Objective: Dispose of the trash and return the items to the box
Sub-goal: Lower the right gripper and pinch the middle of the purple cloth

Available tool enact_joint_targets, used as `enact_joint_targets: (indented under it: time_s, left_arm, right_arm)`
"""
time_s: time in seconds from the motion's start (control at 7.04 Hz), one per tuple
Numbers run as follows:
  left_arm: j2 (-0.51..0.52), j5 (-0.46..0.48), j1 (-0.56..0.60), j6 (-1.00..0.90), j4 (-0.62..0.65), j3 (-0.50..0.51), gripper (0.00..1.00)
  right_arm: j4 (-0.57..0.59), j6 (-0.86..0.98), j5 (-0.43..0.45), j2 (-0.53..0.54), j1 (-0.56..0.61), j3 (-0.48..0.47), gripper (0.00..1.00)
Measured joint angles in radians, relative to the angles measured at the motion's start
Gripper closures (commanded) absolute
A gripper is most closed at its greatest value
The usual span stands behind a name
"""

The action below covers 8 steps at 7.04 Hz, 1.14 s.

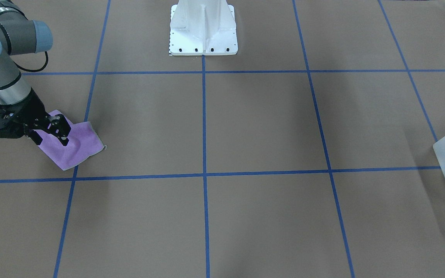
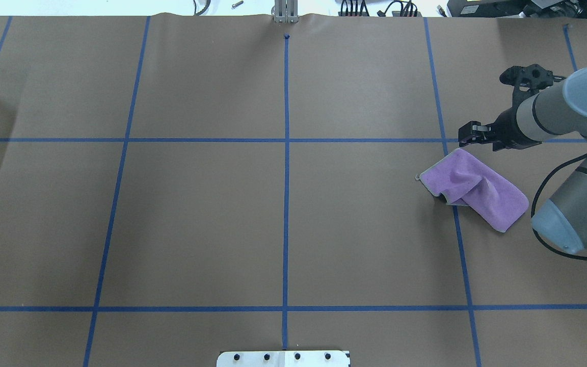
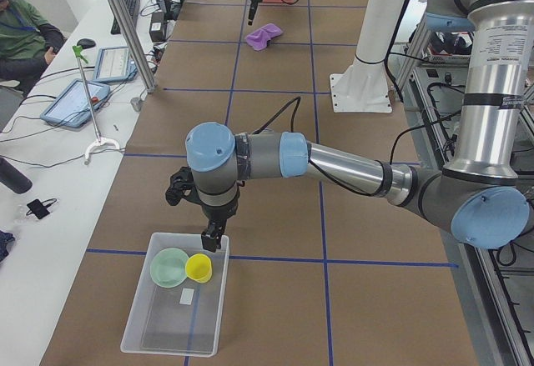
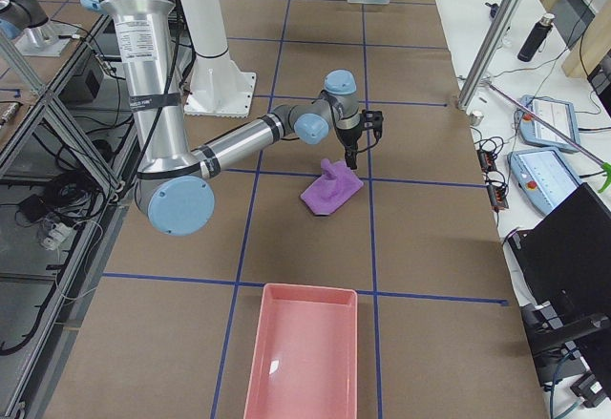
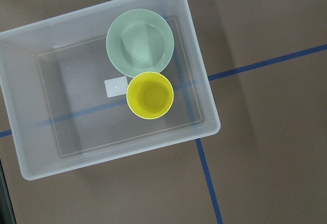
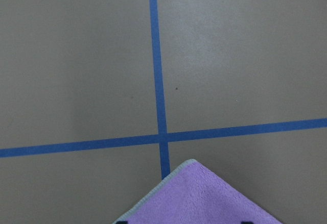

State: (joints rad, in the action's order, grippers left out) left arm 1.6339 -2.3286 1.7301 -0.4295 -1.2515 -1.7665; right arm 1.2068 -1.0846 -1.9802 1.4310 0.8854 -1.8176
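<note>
- The cup (image 5: 149,95) and bowl (image 5: 139,42) stand upright inside the box (image 5: 66,96). They sit side by side near one corner and seem to touch, so the return step looks done.
- The left tool (image 3: 214,238) hangs high above the box, near the cup's side. Only the side view shows it, so I cannot tell whether it is wide or narrow.
- The right tool (image 1: 50,138) is well apart from the box, toward the other end of the desk (image 2: 196,214). Its jaws are spread wide and hold nothing, with the tips low over a purple cloth (image 2: 472,186).
- The cup and bowl are probably light, stiff, smooth plastic. If either needs moving, pinching across the rim wall should serve, though a slick wall may slip.
- The box looks light and slightly flexible. The top edge of a wall would be the place to grip it.
- The cloth looks soft, limp and light. Its raised fold is the easiest place to pinch, and once lifted the rest will likely drape and drag.
</note>
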Motion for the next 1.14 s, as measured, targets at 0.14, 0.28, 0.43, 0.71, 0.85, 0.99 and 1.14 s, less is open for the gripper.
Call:
enact_joint_targets:
  time_s: [0.14, 0.28, 0.43, 0.71, 0.85, 0.99, 1.14]
  left_arm:
    - [0.0, 0.0, 0.0, 0.0, -0.012, 0.0, 0.01]
    - [0.0, 0.0, 0.0, 0.0, -0.02, -0.002, 0.01]
    - [0.0, 0.0, 0.0, 0.0, -0.026, -0.003, 0.01]
    - [0.0, 0.0, -0.001, 0.0, -0.044, -0.002, 0.01]
    - [0.0, 0.0, -0.001, 0.0, -0.048, -0.002, 0.01]
    - [0.0, 0.0, -0.001, 0.0, -0.05, -0.002, 0.01]
    - [0.0, 0.0, -0.001, 0.0, -0.051, -0.002, 0.01]
  right_arm:
    - [-0.013, -0.028, -0.015, 0.019, -0.001, 0.005, 0.27]
    - [-0.018, -0.038, -0.021, 0.036, -0.008, 0.012, 0.28]
    - [-0.021, -0.04, -0.018, 0.046, -0.026, 0.024, 0.31]
    - [-0.022, -0.044, 0.005, 0.05, -0.065, 0.038, 0.49]
    - [-0.022, -0.043, 0.021, 0.052, -0.08, 0.039, 0.72]
    - [-0.023, -0.046, 0.029, 0.056, -0.086, 0.038, 0.93]
    - [-0.023, -0.049, 0.033, 0.062, -0.088, 0.038, 1.0]
